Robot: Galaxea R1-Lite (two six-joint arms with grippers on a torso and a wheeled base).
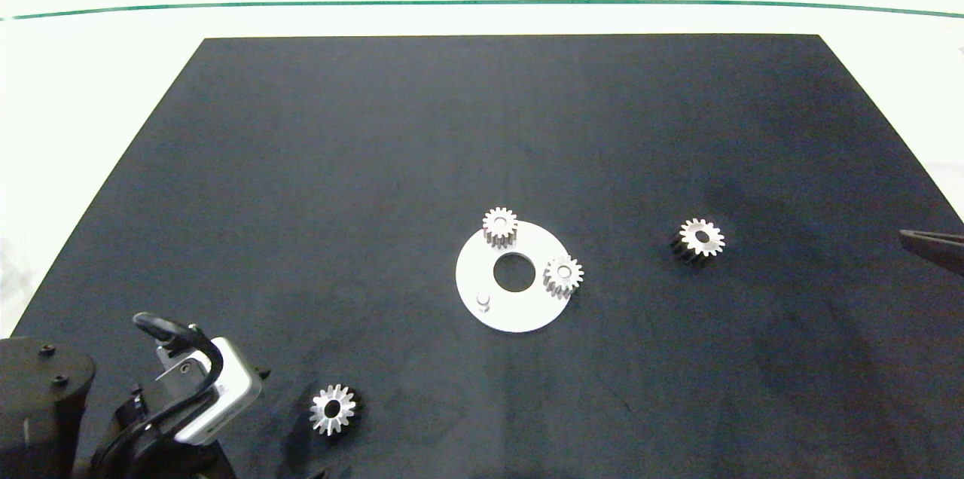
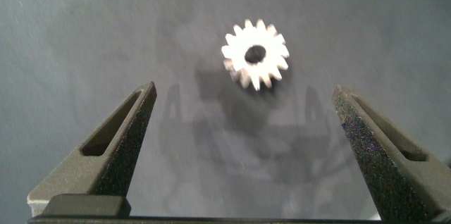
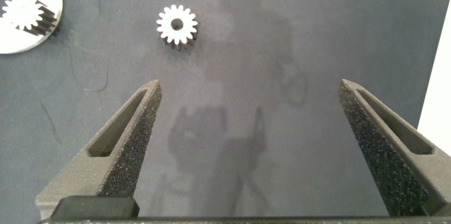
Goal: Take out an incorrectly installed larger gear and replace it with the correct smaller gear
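Smaller gear (image 2: 255,53) beyond gaping left tool (image 2: 246,146)

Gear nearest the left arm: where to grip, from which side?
Pinch the gear by its toothed rim, opposite sides, from above: it lies flat on the mat, bore up, nothing beside it. The left end effector, open, is short of it; the right end effector idles at the mat's right edge.
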